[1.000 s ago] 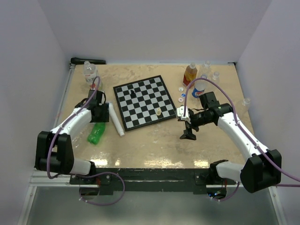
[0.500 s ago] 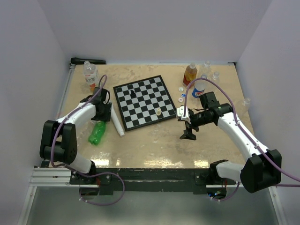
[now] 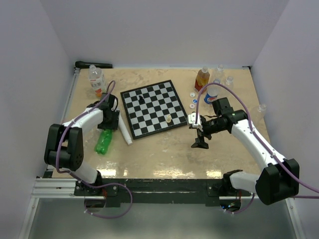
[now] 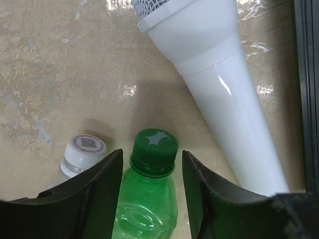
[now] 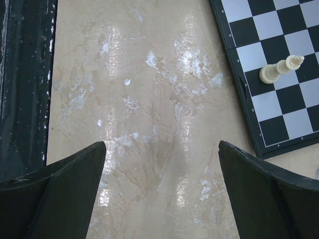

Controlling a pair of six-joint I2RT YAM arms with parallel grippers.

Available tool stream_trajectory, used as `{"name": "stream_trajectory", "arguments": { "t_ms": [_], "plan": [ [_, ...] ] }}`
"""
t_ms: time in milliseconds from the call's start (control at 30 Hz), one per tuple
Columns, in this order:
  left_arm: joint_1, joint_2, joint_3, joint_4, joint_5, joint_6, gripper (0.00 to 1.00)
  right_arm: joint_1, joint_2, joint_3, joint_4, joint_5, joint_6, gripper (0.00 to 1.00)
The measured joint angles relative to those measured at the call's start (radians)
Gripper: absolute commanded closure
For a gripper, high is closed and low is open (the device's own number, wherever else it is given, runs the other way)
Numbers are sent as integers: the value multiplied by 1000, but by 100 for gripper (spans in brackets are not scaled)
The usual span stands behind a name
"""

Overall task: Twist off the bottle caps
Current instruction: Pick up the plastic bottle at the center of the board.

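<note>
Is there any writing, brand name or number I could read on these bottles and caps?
Only the word Pepsi can be read, on the blue label of the bottle at the back right.
white cap: a printed code pattern, too small to read.
green cap: only a pale star-like mark, no letters.
Labels on the orange-labelled bottle and the clear bottle: too blurred to read.

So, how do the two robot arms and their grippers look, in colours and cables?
Both arms have white link shells with black joints and black bases. A thin purple cable loops along each. The left gripper and the right gripper have matte black, wedge-shaped fingers. I see no markings.
</note>
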Motion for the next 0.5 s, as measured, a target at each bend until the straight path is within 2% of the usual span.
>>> {"name": "stream_trajectory", "arguments": {
  "t_ms": [233, 400, 500],
  "plan": [
    [0, 13, 2, 0, -1, 7, 70, 0, 0, 0, 0, 0, 0, 2],
    [0, 10, 2, 0, -3, 7, 92, 0, 0, 0, 0, 0, 0, 2],
    [0, -21, 2, -1, -5, 7, 97, 0, 0, 0, 0, 0, 0, 2]
  ]
}}
